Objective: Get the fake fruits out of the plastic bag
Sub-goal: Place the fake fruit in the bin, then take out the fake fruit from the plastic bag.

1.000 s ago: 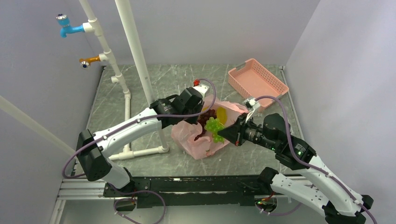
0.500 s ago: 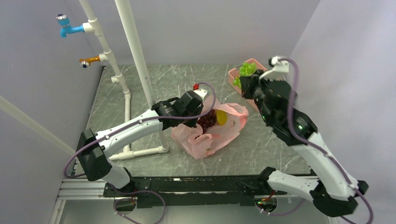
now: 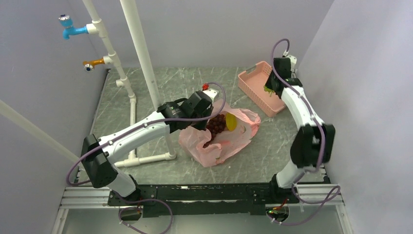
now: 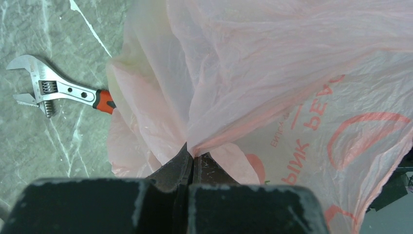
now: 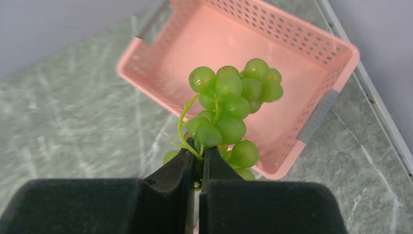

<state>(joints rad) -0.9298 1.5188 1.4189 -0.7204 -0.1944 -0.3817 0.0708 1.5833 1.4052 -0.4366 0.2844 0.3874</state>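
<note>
The right pincer [image 5: 196, 148] is closed tight on the stem of the light green grape bunch [image 5: 229, 107], which hangs before the pink basket [image 5: 316, 58] at upper right, probably for dropping there. The left pincer [image 4: 191, 157] clamps a fold of the plastic bag [image 4: 272, 73], likely propping its mouth. At mid-frame in the top view, the dark grape bunch [image 3: 216, 125] and a yellow fruit [image 3: 231, 122] lie inside. Any other fruits are hidden by the film, which also covers part of the wrench [image 4: 58, 88] handle.
</note>
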